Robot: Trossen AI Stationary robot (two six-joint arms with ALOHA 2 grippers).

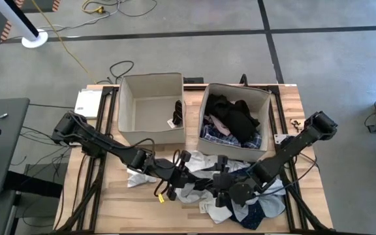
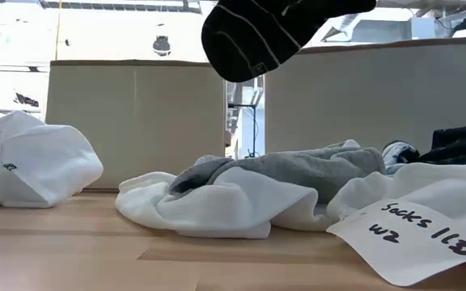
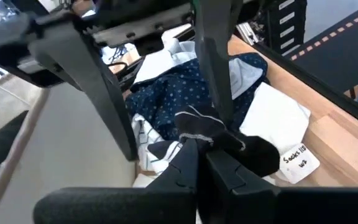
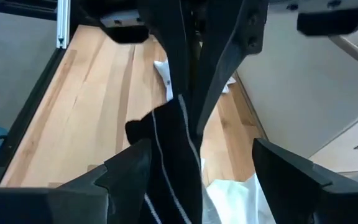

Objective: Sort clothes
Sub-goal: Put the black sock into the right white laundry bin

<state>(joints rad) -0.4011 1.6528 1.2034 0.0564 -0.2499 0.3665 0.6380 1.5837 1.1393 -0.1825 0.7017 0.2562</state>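
Note:
My left gripper is shut on a black sock with thin pale stripes, held above the clothes pile near the table's front middle. The sock also shows hanging at the top of the low view. My right gripper is open, with one finger on each side of the hanging sock. I cannot tell whether it touches the sock. Below lie a navy dotted garment, white garments, a grey one and a paper label. My left gripper pinches the black sock's upper end between its two fingers. The fingers reach in mostly sideways, slanting down. The sock hangs slack below them, clear of the table and the pile.
Two beige fabric boxes stand at the far side. The left box holds one black item. The right box holds black, pink and plaid clothes. A white garment lies at the pile's left. Bare wood shows at the front left.

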